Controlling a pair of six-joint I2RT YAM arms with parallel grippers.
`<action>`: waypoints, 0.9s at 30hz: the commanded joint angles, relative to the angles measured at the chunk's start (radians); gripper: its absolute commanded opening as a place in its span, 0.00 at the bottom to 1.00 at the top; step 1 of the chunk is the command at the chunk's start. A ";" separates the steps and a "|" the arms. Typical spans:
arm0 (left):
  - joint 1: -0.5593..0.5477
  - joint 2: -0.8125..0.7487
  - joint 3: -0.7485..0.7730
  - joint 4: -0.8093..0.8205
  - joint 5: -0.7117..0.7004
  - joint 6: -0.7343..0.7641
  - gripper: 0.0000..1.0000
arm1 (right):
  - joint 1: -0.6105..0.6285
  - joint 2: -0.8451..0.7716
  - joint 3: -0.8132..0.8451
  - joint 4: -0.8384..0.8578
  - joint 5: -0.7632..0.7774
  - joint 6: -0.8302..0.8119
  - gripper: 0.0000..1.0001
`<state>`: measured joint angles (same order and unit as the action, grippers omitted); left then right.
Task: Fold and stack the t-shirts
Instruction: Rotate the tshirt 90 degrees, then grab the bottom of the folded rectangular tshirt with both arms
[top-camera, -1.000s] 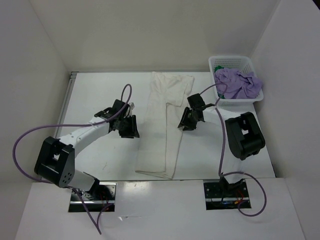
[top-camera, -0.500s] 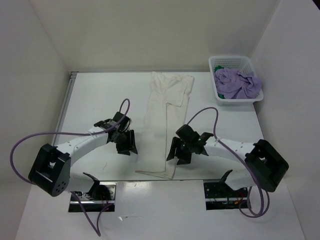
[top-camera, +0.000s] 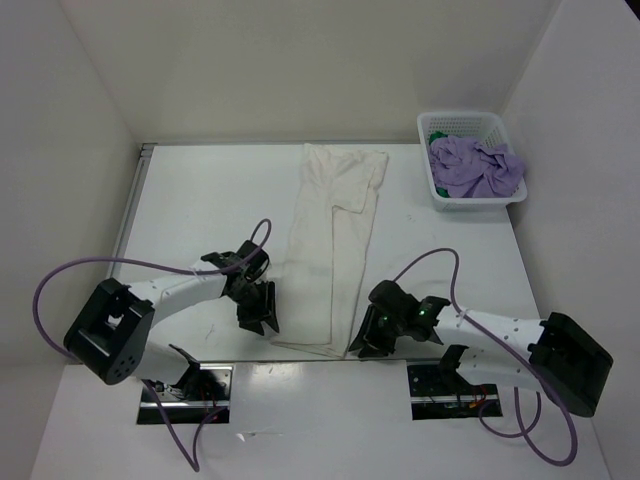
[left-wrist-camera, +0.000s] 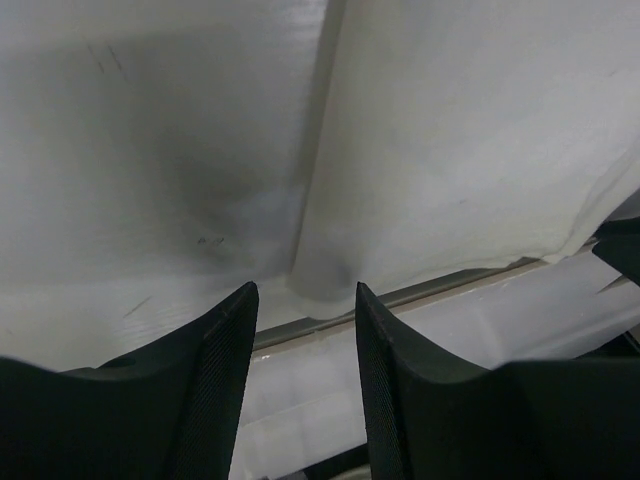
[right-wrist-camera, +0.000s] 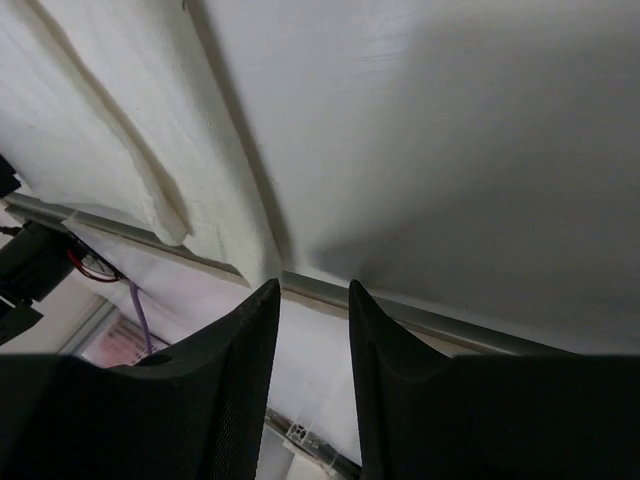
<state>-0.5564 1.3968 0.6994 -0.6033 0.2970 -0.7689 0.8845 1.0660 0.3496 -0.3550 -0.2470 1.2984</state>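
Note:
The white t-shirt (top-camera: 330, 255) lies as a long, narrow folded strip down the middle of the table, its hem at the near edge. My left gripper (top-camera: 264, 318) stands open just left of the hem's near left corner. In the left wrist view that corner (left-wrist-camera: 330, 270) sits just beyond the open fingertips (left-wrist-camera: 238, 305), and nothing is between them. My right gripper (top-camera: 363, 343) is open beside the near right corner. The right wrist view shows the shirt's edge (right-wrist-camera: 225, 235) just left of the fingertips (right-wrist-camera: 262, 300). The lilac t-shirt (top-camera: 476, 166) is bunched in the basket, with a bit of green cloth (top-camera: 437, 160) under it.
The white lattice basket (top-camera: 470, 122) stands at the far right corner. A metal rail (left-wrist-camera: 440, 285) runs along the table's near edge right under both grippers. White walls close in the left, back and right sides. Purple cables loop off both arms.
Both arms came toward the near edge. The right gripper swung from the shirt's middle right side down to its near right corner. The left gripper slid down to the near left corner.

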 joint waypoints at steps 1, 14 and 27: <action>-0.008 0.014 -0.028 0.000 0.057 -0.030 0.52 | 0.037 0.046 0.000 0.093 -0.020 0.056 0.39; -0.027 0.021 -0.072 0.065 0.114 -0.040 0.40 | 0.062 0.138 0.072 0.151 0.000 0.035 0.46; -0.027 -0.070 0.044 0.001 0.016 -0.036 0.02 | 0.019 0.034 0.212 -0.042 0.055 -0.048 0.00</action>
<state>-0.5789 1.3712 0.6498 -0.5640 0.3676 -0.7975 0.9283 1.1870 0.4576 -0.3084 -0.2413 1.3048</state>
